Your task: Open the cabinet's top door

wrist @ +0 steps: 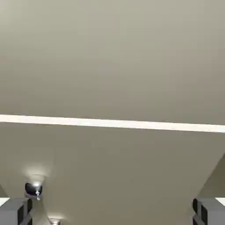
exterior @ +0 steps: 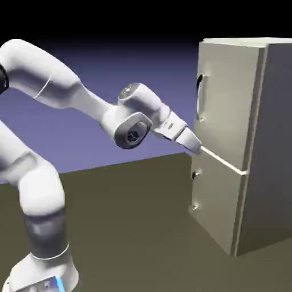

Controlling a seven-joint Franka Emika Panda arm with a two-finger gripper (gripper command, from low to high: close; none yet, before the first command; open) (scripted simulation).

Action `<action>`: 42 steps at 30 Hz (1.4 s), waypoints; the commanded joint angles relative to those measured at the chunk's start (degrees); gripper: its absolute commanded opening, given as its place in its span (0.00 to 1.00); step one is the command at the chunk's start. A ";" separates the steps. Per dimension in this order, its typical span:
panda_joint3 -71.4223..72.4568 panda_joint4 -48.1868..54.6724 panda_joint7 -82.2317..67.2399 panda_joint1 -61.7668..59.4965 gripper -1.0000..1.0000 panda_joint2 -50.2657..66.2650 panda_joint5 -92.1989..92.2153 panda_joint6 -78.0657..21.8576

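Approach stage: the end effector (exterior: 197,146) hovers close to the front of the cabinet (exterior: 274,142), level with the pale seam (wrist: 112,124) and low beside the top door (exterior: 228,97), whose dark curved bar handle (exterior: 200,94) sits higher, at the door's edge nearest the arm. The fingertips (wrist: 15,210) are spread wide and grip nothing, and whether they touch the panel cannot be told. The next move likely calls for rising to the handle and closing around it before pulling.

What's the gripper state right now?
Gripper: open, fingertips wide apart, holding nothing; it points at the cabinet front near the seam, below the top door handle.
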 commanded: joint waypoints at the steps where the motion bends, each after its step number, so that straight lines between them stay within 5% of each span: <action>1: 1.26 0.32 -0.93 -1.28 1.00 -1.22 2.50 -0.53; 42: 52.72 13.30 -39.02 -53.76 1.00 -51.06 104.68 -22.35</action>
